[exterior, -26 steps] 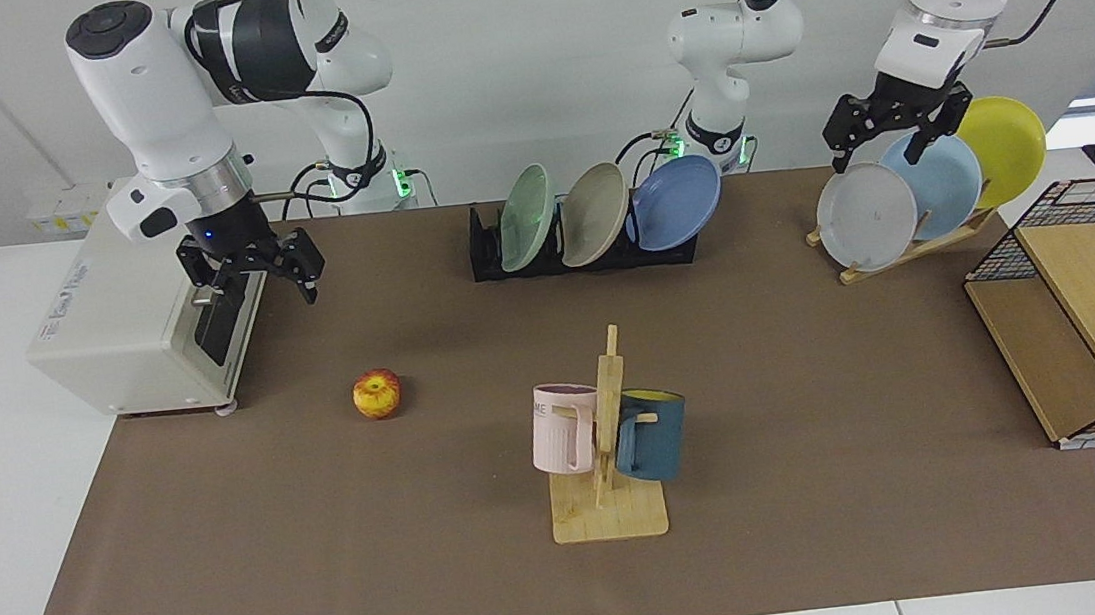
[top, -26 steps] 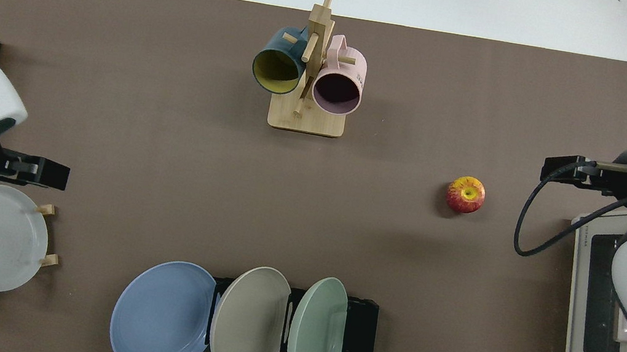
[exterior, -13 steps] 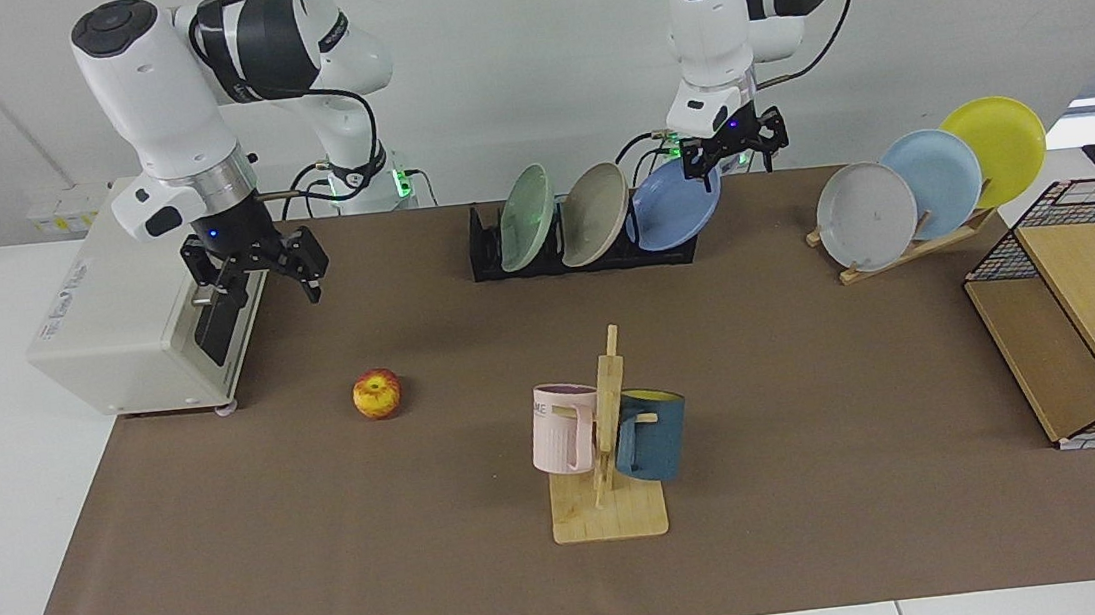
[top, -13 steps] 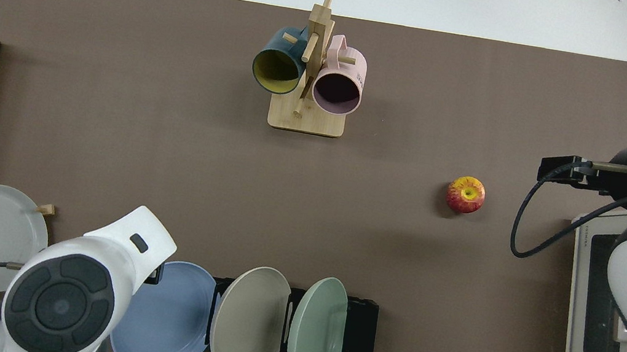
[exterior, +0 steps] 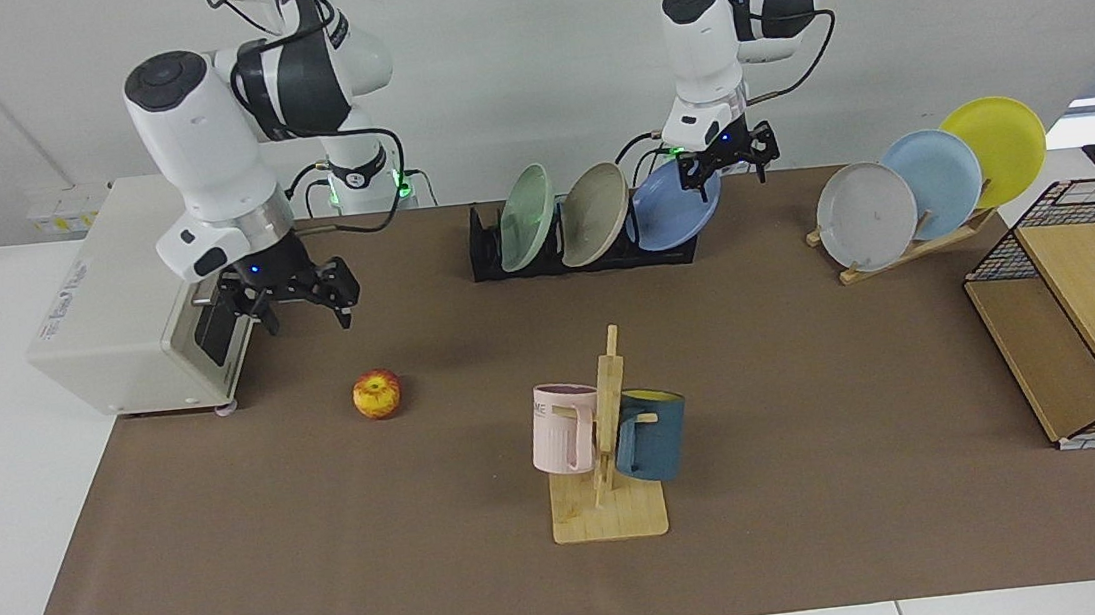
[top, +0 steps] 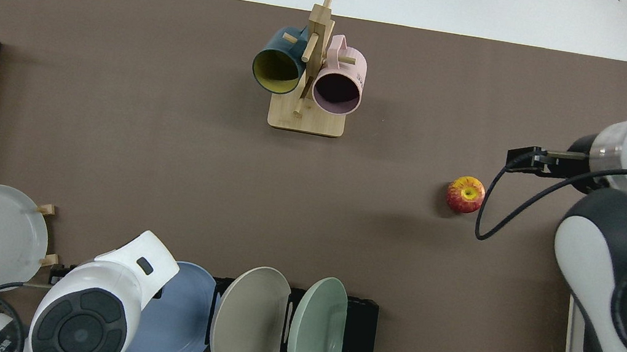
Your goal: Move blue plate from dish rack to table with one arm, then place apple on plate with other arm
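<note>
At the dish rack (exterior: 582, 244), the left gripper (exterior: 726, 158), jaws spread, has settled at the blue plate (exterior: 673, 205) still slotted there, ready to grip, while the right gripper (exterior: 297, 296), jaws spread, has drifted toward the apple (exterior: 376, 394) on the desk (exterior: 822, 442).

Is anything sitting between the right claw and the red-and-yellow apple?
No. In the facing view only bare brown sheet separates the open right claw, hovering by the white oven, from the small red-and-yellow apple.
</note>
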### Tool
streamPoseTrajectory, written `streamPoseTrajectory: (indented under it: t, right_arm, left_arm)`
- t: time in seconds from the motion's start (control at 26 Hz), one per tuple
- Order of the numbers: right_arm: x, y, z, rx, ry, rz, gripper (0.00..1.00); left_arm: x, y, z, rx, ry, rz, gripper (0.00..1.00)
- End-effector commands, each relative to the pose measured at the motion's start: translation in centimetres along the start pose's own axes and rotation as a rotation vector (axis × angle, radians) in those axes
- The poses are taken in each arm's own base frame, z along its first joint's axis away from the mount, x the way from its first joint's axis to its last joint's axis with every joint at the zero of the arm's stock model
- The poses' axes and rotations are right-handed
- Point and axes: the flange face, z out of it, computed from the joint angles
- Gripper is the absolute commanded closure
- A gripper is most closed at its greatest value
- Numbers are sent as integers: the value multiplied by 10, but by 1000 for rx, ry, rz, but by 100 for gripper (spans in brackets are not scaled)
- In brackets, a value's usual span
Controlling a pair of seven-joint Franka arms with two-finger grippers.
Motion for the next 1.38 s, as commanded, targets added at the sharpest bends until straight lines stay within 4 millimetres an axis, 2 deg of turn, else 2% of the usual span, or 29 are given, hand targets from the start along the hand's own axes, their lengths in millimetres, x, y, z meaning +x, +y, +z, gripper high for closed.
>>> streamPoseTrajectory:
  t: [0.0,0.12,0.31,0.62,0.77,0.92,1.08,1.15,1.27,1.31,1.35]
  right_arm:
    - [17,-11,37,-15,1,23,0]
    - [17,-13,62,-17,-12,16,0]
    - [5,-21,105,-15,-12,4,0]
    - [-6,-21,168,-28,-61,1,0]
    - [-10,-26,191,-36,-97,-12,0]
    - [-11,-25,203,-39,-98,-26,0]
    - [-17,-23,221,-39,-95,-37,0]
    - [-18,-22,224,-39,-98,-39,0]
    - [-20,-21,226,-40,-110,-62,2]
    - [-22,-19,227,-41,-114,-62,12]
    - [-23,-18,228,-41,-117,-57,27]
  left_arm:
    - [-14,0,17,22,4,46,0]
    - [-17,5,32,25,-13,60,0]
    - [-16,7,34,2,-17,52,0]
    - [-18,12,40,-27,-54,52,0]
    - [-21,21,50,-26,-75,75,0]
    - [-19,23,51,-33,-80,84,5]
    - [-18,23,51,-36,-82,91,23]
    - [-18,24,51,-38,-85,90,40]
    - [-14,24,41,-51,-78,83,77]
    - [-11,23,36,-54,-69,89,94]
    - [-7,21,30,-60,-58,95,100]
